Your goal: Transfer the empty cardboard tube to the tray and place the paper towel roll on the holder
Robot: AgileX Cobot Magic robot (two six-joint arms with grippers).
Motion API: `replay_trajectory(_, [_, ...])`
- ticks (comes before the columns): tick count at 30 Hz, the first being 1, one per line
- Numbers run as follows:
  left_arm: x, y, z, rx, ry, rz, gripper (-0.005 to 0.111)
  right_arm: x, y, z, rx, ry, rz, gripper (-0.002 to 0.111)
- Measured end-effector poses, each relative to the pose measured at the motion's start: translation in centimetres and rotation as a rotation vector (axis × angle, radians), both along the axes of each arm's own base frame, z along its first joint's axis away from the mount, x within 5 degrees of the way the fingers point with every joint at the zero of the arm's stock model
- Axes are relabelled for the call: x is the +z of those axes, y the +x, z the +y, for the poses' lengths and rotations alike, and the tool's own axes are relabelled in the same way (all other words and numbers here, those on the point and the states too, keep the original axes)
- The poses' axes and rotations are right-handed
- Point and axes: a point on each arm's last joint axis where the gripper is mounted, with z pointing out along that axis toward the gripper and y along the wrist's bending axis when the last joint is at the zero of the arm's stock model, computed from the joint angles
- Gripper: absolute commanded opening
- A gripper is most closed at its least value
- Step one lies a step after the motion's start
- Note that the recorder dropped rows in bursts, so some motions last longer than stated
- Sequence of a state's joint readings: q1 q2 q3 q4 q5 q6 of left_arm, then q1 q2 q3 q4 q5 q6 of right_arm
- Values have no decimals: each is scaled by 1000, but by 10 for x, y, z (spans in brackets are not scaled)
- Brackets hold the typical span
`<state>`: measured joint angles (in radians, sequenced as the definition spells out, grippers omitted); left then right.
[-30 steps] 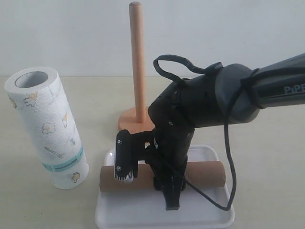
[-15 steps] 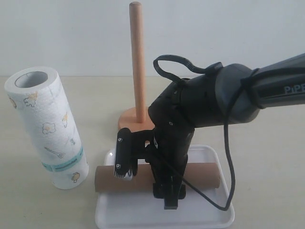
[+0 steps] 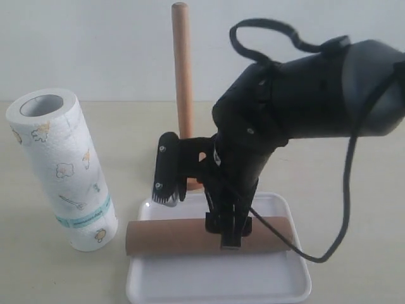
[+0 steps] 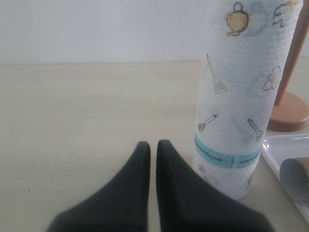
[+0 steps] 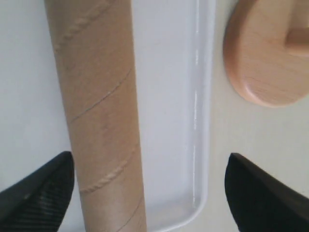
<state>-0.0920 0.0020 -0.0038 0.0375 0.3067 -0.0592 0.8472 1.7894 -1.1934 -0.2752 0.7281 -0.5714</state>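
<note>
Resting nearest the exterior camera, item 1: tray (image 3: pixel 215 282), white, glossy, low-rimmed, flat on the pale surface (image 3: pixel 38 278).

Item 2: empty cardboard tube (image 3: pixel 171 237), brown, spiral-seamed, lay on its side across the tray, 1 end at the rim on the roll's side; whether it overhung could not be told. Judged light, stiff, hollow, apt to roll. Nothing gripped it, so this half of the task was judged done.

Item 3: right gripper (image 3: pixel 198 220), hovered just above the tube's middle, fingers (image 3: pixel 221 201) spread wide apart, 1 to each side, not closed on the cardboard.

Item 4: left gripper (image 4: pixel 153 145), well above bare surface beside the roll, fingers (image 4: pixel 137 188) pressed together, holding nothing.

Item 5: paper towel roll (image 3: pixel 63 171), white, printed with small pictures and a teal band, stood on end on the surface just beside the tray, core opening upward, untouched. Judged light but bulky, soft, easily dented. Best hold was judged to be around the outer wall near mid-height, fingers opened wide and closed gently, keeping the core upright.

Item 6: holder (image 3: pixel 181 76), orange-brown wood, stood behind the tray, disc base just beyond the far rim, pole upright and bare. Judged liable to tip under a sideways knock; the core would need lining up over the rounded tip.
</note>
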Motion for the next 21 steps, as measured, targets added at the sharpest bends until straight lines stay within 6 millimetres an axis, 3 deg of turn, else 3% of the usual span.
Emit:
replay_trajectory(12, [0,0,0,0,0,0,4,97,-27,-35,-82,173,-154,78])
replay_trajectory(15, [0,0,0,0,0,0,4,117,-36,-46,-123,235,-180,59])
replay_trajectory(19, [0,0,0,0,0,0,4,134,-46,-58,-170,273,-188,5])
replay_trajectory(21, [0,0,0,0,0,0,4,137,-49,-62,-206,281,-177,2])
